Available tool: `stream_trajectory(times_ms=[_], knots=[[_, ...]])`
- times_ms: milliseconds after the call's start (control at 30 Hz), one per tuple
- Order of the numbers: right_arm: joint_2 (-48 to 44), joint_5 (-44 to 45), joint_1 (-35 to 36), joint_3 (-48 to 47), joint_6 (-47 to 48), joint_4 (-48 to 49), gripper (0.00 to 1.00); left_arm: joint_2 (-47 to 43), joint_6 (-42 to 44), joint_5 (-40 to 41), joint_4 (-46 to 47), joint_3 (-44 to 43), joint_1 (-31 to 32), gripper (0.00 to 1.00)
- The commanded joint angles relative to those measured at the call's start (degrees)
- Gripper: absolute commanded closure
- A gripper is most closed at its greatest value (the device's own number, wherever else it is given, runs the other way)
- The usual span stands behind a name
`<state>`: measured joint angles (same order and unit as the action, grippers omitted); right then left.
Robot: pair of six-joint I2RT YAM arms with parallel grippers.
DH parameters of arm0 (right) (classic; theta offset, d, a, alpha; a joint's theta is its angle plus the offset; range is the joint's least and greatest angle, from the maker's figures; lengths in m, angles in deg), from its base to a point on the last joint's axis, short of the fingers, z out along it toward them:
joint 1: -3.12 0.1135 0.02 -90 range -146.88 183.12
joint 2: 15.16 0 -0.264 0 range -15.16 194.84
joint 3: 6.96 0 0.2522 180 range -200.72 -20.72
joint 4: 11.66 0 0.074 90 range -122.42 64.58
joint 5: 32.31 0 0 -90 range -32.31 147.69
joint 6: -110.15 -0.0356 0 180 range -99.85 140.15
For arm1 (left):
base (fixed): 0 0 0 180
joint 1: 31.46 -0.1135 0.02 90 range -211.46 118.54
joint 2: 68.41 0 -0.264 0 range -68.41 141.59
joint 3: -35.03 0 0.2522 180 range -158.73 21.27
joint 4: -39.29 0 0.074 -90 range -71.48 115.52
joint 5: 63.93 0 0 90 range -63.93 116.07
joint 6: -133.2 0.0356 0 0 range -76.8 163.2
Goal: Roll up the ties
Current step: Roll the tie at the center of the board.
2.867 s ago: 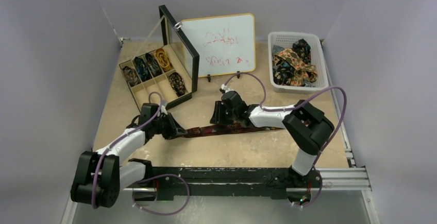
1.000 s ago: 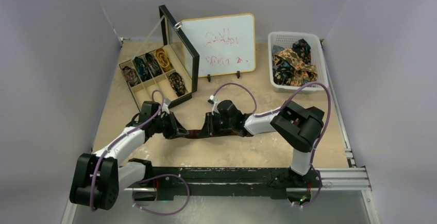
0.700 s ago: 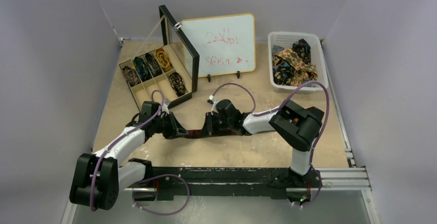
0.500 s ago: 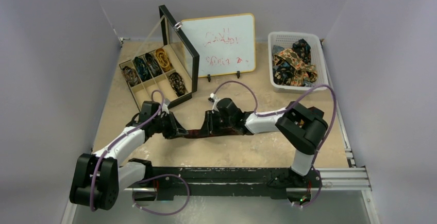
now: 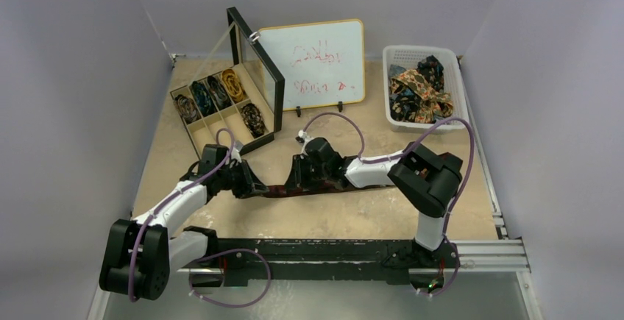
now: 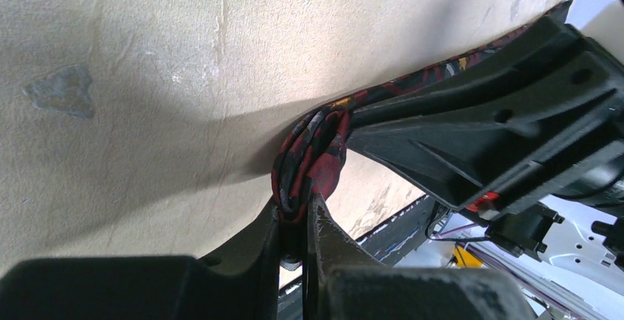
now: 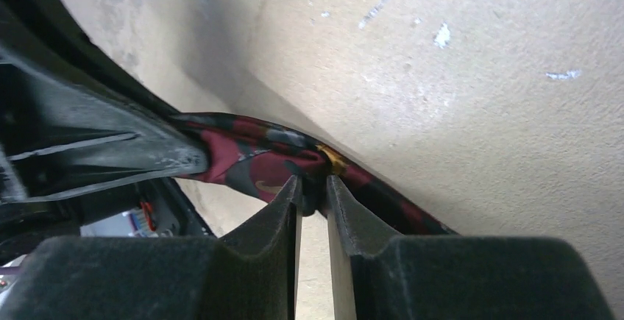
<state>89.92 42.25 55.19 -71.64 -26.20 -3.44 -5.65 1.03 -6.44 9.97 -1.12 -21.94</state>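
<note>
Top view: a maroon tie (image 5: 274, 190) is seen laid flat on the table (image 5: 331, 221), stretched between the left gripper (image 5: 255, 187) and the right gripper (image 5: 293, 184), which are set close together. More ties (image 5: 419, 88) are piled in the white basket (image 5: 462, 99), and rolled ones (image 5: 221, 92) are slotted in the box (image 5: 213, 134).

Left wrist view: the bunched tie end is pinched tight, jaws clamped on it.

Right wrist view: the tie's edge is nipped between nearly closed fingers.

Table (image 5: 331, 221) with tie (image 5: 274, 190), box (image 5: 211, 133), basket (image 5: 461, 96)
</note>
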Motion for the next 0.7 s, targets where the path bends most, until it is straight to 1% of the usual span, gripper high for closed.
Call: stream_trajectory(times_ms=[0,167,233,333,400,500,600,667], knots=[[0.1,1.8,0.3,-0.8,1.1,-0.9,0.80,-0.6,1.3,0.4,0.6,-2.1,0.2,1.00],[0.5,3.1,0.3,0.0,1.3,-1.2,0.80,-0.6,1.2,0.5,0.4,-2.3,0.2,1.00],[0.7,3.8,0.4,0.1,1.3,-1.4,0.77,-0.6,1.2,0.5,0.4,-2.2,0.2,1.00],[0.6,4.3,0.6,0.2,1.6,-1.1,0.76,-0.5,1.2,0.4,0.6,-2.1,0.2,1.00],[1.3,5.3,0.8,-0.4,2.4,-1.8,0.76,-0.5,1.2,0.3,0.6,-2.3,0.2,1.00],[3.1,5.8,0.9,-0.6,2.8,-2.4,0.80,-0.5,0.7,0.3,0.6,-2.2,0.2,1.00],[3.4,5.3,1.1,1.2,2.4,-0.2,0.82,-0.8,-0.5,0.4,1.0,-1.9,0.2,0.94],[3.5,5.2,1.1,2.2,1.8,0.3,0.83,-0.9,-1.4,0.3,1.1,-1.5,0.2,0.87]])
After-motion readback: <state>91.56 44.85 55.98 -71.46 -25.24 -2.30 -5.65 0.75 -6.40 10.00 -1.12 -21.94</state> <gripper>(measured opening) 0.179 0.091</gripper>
